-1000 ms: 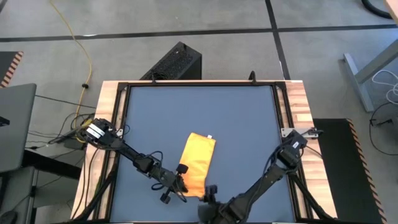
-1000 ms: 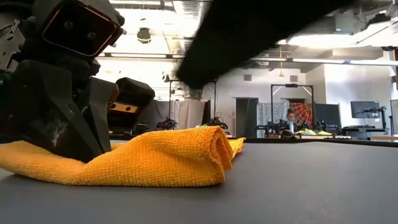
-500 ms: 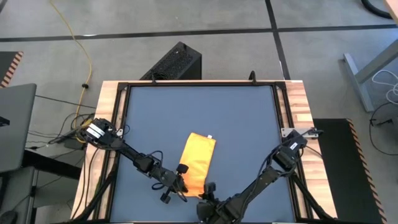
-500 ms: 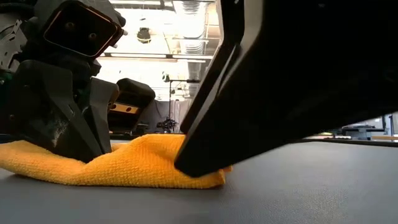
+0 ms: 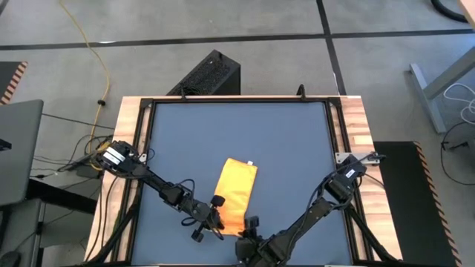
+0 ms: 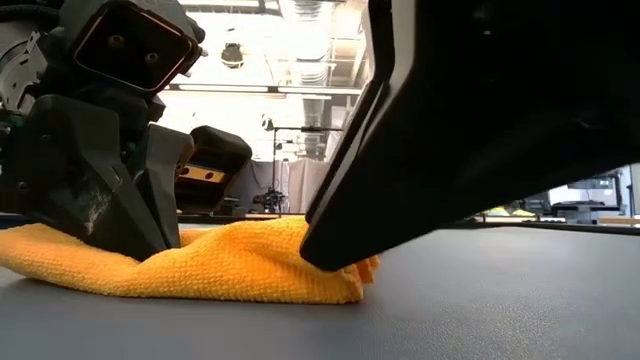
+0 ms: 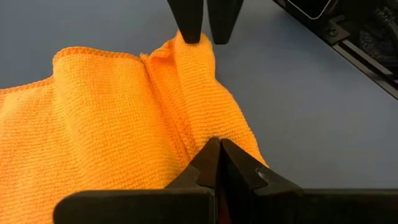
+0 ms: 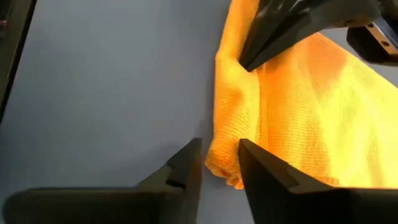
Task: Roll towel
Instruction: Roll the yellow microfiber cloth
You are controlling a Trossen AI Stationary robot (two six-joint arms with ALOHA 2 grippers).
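The yellow towel [image 5: 237,189] lies folded into a narrow strip on the dark mat, its white tag [image 5: 251,162] at the far end. Its near end is bunched into a raised fold [image 6: 250,265]. My left gripper [image 5: 217,220] is shut on the near left part of that fold. My right gripper [image 5: 250,222] is low at the towel's near right corner [image 8: 225,171]. It is slightly open, with one fingertip on each side of the corner. I cannot tell whether it touches the cloth. It also shows in the left wrist view [image 7: 206,34]. My left gripper has the near fold of the towel [image 7: 205,134] at the tips of its shut fingers, on the strip's near left side. The fingers slant down from the table's left. The pinched cloth is hidden under the fingertips, and the towel lies on the mat.
The dark mat [image 5: 297,141] has wooden borders [image 5: 355,126] and a black frame. There is free mat to the far side and on both sides of the towel. A black box [image 5: 211,73] stands beyond the far edge.
My right gripper has come down to the towel's near right corner. The raised end of the fold there stands lower than before. My left gripper has kept its place on the towel.
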